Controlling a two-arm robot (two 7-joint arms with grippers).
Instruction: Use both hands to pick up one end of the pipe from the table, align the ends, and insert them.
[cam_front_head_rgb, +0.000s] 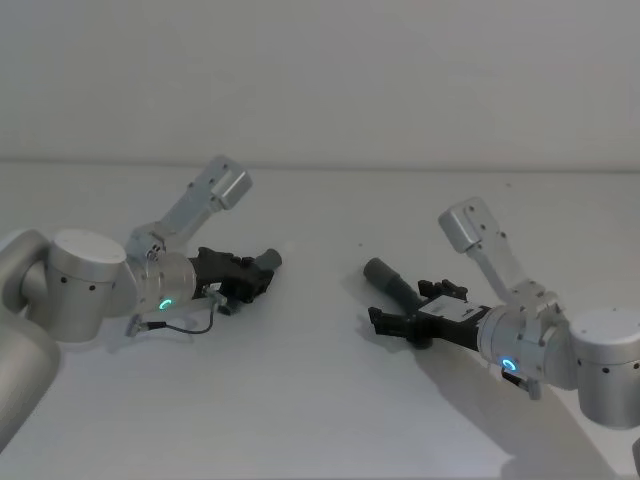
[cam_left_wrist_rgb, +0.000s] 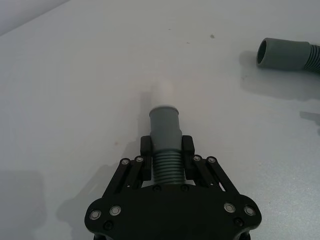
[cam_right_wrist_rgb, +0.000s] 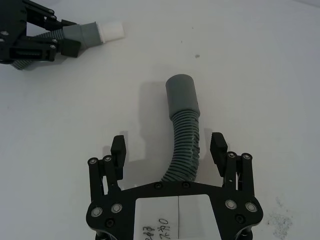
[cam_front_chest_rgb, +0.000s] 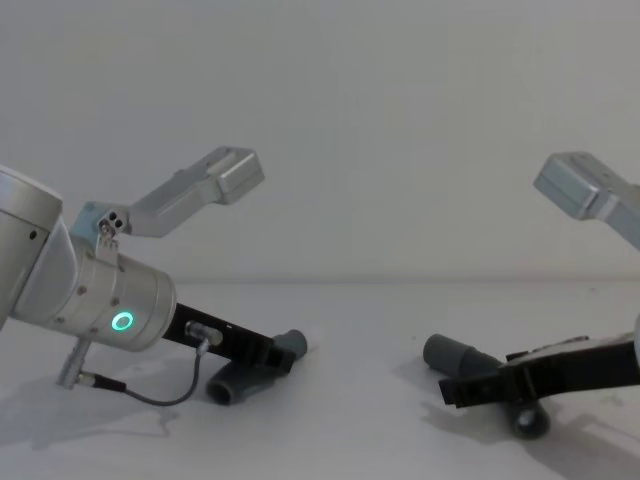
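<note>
left gripper (cam_left_wrist_rgb: 167, 147): fingers clamped on left hose piece (cam_left_wrist_rgb: 166, 167), 1 pad on each side of the ribs, just behind the cuff. Sits low over the left half of the table (cam_front_head_rgb: 320, 420).
left hose piece: cuff sticks out past the fingertips, aimed toward the table's middle and tilted up in the chest view. Ribbed tail curves down under the gripper to the table surface.
left cuff (cam_left_wrist_rgb: 165, 125): smooth grey, with a white band (cam_left_wrist_rgb: 162, 92) at its tip.
right gripper (cam_right_wrist_rgb: 168, 150): fingers spread wide, 1 on each side of right hose piece (cam_right_wrist_rgb: 186, 145), with a gap on both sides and no contact. Low over the right half of the table.
right hose piece: lying on the table, curved. Ribbed body runs between the open fingers and back under the gripper's palm.
right cuff (cam_right_wrist_rgb: 181, 92): plain grey with an open mouth, lying beyond the fingertips and pointing toward the table's middle.
cuff spacing: the 2 cuffs are well apart with bare table between them. Both angle inward, not in line with each other.
left arm: green ring (cam_front_chest_rgb: 122, 321) lit on the wrist, with a thin cable (cam_front_chest_rgb: 150, 395) looping below it.
</note>
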